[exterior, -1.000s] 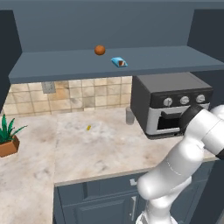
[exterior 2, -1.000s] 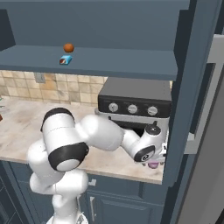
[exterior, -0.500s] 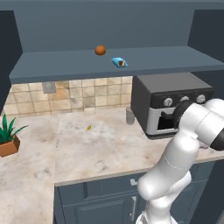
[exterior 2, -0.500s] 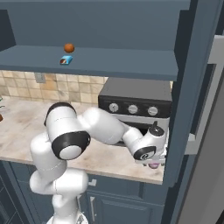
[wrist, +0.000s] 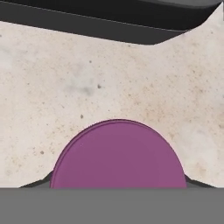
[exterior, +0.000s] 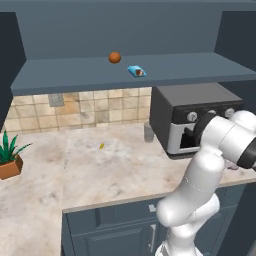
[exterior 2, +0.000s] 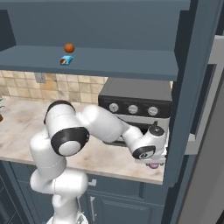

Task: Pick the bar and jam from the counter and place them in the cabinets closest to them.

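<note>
1. The jam [wrist: 118,155] fills the lower centre of the hand view, lid up, on the counter [wrist: 109,83]; it peeks out at lower right of the right base view.
2. The gripper [exterior 2: 154,161] hangs straight above it, jar centred beneath.
3. Whether the claw has clamped the jar I cannot tell; fingertips are hidden.
4. The bar [exterior: 136,71] lies on the cabinets' shelf [exterior: 75,72], upper centre.

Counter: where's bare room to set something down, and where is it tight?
Counter: bare between plant and oven, bar a yellow speck. Tight at the right edge, where the hand sits over the jam.
</note>
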Tool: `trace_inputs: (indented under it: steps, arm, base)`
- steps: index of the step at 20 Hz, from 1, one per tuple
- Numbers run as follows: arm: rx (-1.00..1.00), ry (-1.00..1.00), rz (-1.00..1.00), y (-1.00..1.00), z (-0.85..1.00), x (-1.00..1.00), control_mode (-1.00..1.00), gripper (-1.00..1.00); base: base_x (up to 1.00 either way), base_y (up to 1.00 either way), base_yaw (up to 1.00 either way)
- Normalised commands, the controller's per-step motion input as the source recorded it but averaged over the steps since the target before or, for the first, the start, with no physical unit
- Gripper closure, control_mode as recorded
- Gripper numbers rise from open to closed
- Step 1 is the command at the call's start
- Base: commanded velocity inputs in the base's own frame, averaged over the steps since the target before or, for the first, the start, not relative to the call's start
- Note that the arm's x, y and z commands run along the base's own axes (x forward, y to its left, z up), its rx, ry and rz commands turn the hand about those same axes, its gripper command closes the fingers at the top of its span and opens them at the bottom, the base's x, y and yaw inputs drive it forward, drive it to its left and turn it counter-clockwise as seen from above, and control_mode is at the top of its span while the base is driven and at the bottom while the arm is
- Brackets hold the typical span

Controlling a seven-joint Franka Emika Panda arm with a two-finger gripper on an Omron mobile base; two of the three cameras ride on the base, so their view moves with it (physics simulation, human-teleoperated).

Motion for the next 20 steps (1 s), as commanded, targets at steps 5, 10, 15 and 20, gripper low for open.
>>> trace_inputs:
  steps: [5, 10, 15, 20]
  arm:
    - [0.0, 0.0, -0.01, -0.02, 0.39, -0.09, -1.0, 1.0]
    - [0.0, 0.0, 0.0, 0.0, 0.78, -0.41, -1.0, 1.0]
    - [-0.06, 0.05, 0.0, 0.07, 0.76, -0.59, -1.0, 1.0]
    - [-0.09, 0.01, 0.03, 0.21, 0.62, -0.75, -1.0, 1.0]
  base:
    - [0.0, 0.0, 0.0]
    - [0.0, 0.0, 0.0]
    - [0.0, 0.0, 0.0]
    - [0.0, 0.0, 0.0]
